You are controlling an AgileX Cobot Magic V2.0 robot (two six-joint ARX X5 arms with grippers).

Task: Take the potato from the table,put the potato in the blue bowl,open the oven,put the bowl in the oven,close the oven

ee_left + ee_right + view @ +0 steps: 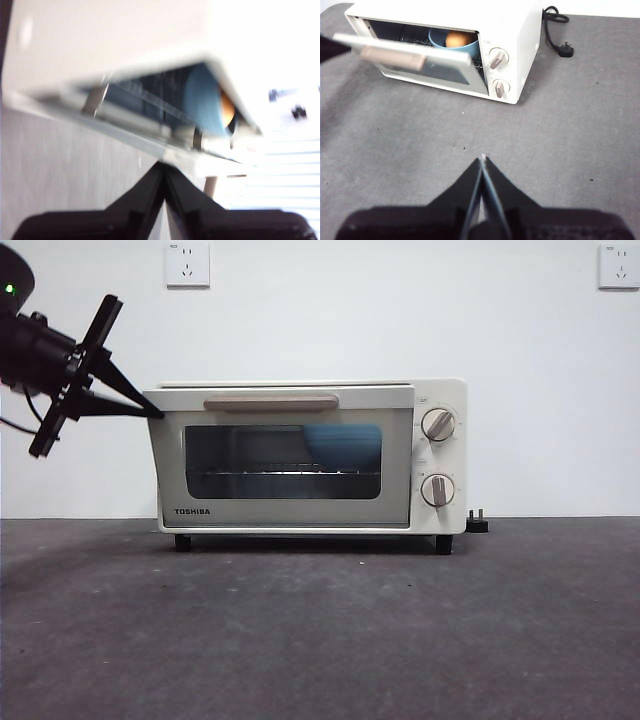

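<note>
1. My left pincer (155, 412): jaws pressed together with nothing between them, tips against the upper left corner of the oven door (290, 455). The left wrist view, blurred, shows the same tips (163, 165) meeting at the door's edge.
2. Oven (440, 455): cream-white, standing on the counter (320, 630) toward the back wall. Its door is tilted partly ajar, the beige handle (271, 402) along its upper edge; the right wrist view shows the door (402, 52) leaning out from the cavity.
3. Bowl (343, 445): blue, inside the oven on the wire rack (280, 472), toward the knob side. It shows through the dark glass in the front view and over the door's top edge in the right wrist view (465, 48).
4. Potato (458, 39): orange-brown, lying in the bowl inside the oven; an orange sliver of it (227, 106) shows beside the bowl (202, 105) in the left wrist view.
5. My right pincer (482, 161): jaws closed on nothing, held above bare counter (560, 130), well apart from the oven (515, 30).
6. Two round knobs (438, 424) sit one above the other on the oven's right panel. A black plug (478, 519) lies on the counter just beside the oven's right foot.
</note>
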